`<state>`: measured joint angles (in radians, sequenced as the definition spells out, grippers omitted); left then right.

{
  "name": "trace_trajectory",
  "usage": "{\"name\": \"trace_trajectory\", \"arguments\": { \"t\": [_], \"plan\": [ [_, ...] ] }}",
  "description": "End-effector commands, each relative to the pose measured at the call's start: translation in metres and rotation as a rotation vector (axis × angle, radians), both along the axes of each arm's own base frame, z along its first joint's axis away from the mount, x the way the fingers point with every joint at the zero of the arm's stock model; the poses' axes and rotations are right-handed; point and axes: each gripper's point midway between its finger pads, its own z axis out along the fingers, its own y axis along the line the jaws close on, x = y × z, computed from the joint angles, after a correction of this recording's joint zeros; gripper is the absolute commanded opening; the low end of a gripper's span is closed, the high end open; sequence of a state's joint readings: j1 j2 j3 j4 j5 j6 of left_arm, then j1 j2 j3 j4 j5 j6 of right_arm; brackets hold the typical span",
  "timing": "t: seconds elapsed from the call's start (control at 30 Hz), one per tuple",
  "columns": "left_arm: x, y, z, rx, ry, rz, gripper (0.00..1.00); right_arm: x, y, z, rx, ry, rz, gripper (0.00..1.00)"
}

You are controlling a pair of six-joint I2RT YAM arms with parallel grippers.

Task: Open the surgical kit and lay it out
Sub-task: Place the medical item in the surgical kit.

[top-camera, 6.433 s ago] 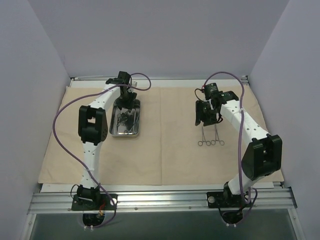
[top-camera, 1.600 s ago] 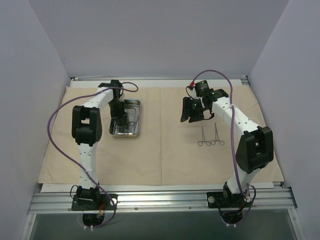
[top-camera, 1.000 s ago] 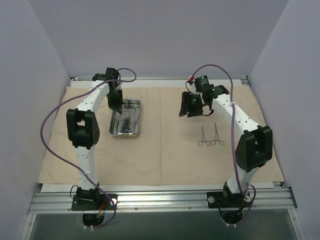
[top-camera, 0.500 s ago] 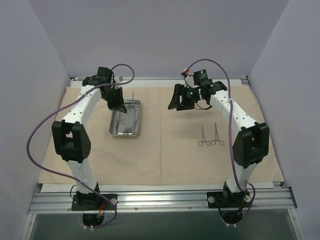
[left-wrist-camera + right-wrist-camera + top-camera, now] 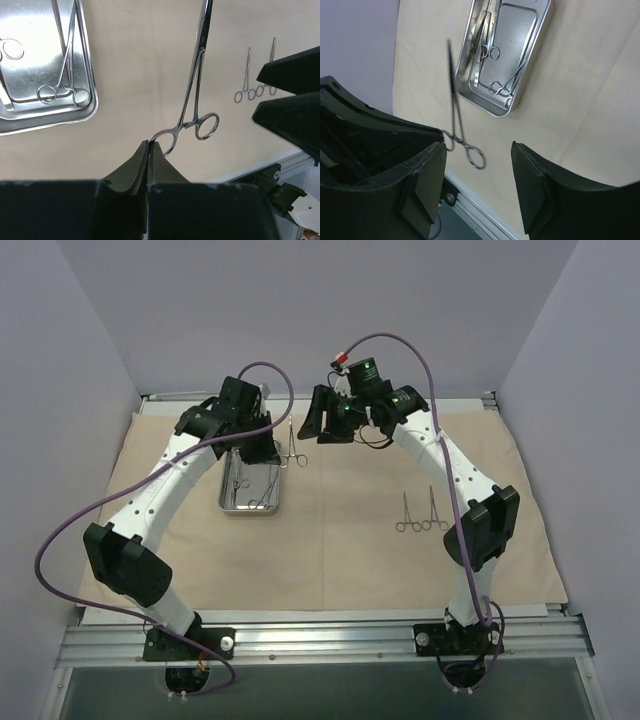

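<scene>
- My left claw (image 5: 148,145) is pinched shut on one ring handle of a forceps (image 5: 197,85). The instrument hangs off the fingertips in the air, its slim tips pointing away from the claw.
- My right claw (image 5: 478,165) stands about half wide with nothing in it. It faces the left claw, and the hanging forceps is just in front of its jaws, not yet between them as far as I can tell.
- Done so far, as I judge it: the beige cloth wrap (image 5: 350,550) lies spread flat under both claws. A pair of forceps (image 5: 421,512) lies side by side on it, well to the right of and nearer than the right claw.
- The steel tray (image 5: 520,30) sits on the cloth just below and to the left of my left claw. A few forceps (image 5: 64,85) lie in it, at least two; I cannot count them surely.
- What is left, I reckon: pass or carry the hanging forceps over beside the laid pair, then empty the tray one piece at a time.
</scene>
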<state>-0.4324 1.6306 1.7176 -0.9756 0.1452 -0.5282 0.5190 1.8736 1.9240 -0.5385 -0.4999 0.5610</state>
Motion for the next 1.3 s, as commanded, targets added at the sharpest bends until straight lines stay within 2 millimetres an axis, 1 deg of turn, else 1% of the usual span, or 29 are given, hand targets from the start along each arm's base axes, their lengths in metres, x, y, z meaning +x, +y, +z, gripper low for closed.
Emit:
{"name": "trace_trajectory", "arguments": {
  "t": [0.0,0.03,0.07,0.1,0.13,0.17,0.2,0.27,0.37,0.6,0.93,1.13,1.27],
  "plan": [
    [0.004,0.002,0.008,0.04,-0.026,0.114,0.02,-0.004,0.011,-0.002,-0.07,0.033,-0.077,0.55],
    [0.004,0.002,0.006,0.055,-0.027,0.132,0.02,-0.011,0.019,-0.004,-0.082,0.034,-0.064,0.55],
    [0.004,0.002,0.006,0.069,-0.032,0.141,0.02,-0.011,0.021,-0.004,-0.098,0.024,-0.074,0.55],
    [0.0,-0.003,0.004,0.075,-0.028,0.129,0.02,-0.012,0.023,-0.007,-0.11,0.025,-0.076,0.54],
    [-0.002,-0.005,0.004,0.082,-0.024,0.132,0.02,-0.013,0.025,-0.004,-0.116,0.015,-0.078,0.54],
    [-0.003,-0.005,0.005,0.088,-0.026,0.134,0.02,-0.017,0.029,-0.005,-0.131,0.011,-0.076,0.53],
    [-0.004,-0.005,0.005,0.095,-0.029,0.138,0.02,-0.017,0.025,-0.011,-0.169,0.016,-0.097,0.52],
    [-0.006,-0.004,0.01,0.097,-0.04,0.151,0.02,-0.02,0.024,-0.015,-0.198,0.019,-0.101,0.51],
    [-0.007,-0.004,0.011,0.096,-0.043,0.155,0.02,-0.022,0.023,-0.017,-0.21,0.013,-0.107,0.5],
    [-0.012,-0.012,0.009,0.083,-0.034,0.138,0.02,-0.024,0.032,-0.021,-0.217,0.003,-0.097,0.45],
    [-0.014,-0.017,0.007,0.082,-0.021,0.129,0.02,-0.024,0.046,-0.026,-0.219,0.003,-0.075,0.42],
    [-0.016,-0.02,0.004,0.09,-0.011,0.123,0.02,-0.023,0.048,-0.033,-0.248,0.005,-0.075,0.39],
    [-0.016,-0.02,0.002,0.098,-0.003,0.122,0.02,-0.024,0.05,-0.035,-0.275,-0.003,-0.073,0.35]
  ]
}}
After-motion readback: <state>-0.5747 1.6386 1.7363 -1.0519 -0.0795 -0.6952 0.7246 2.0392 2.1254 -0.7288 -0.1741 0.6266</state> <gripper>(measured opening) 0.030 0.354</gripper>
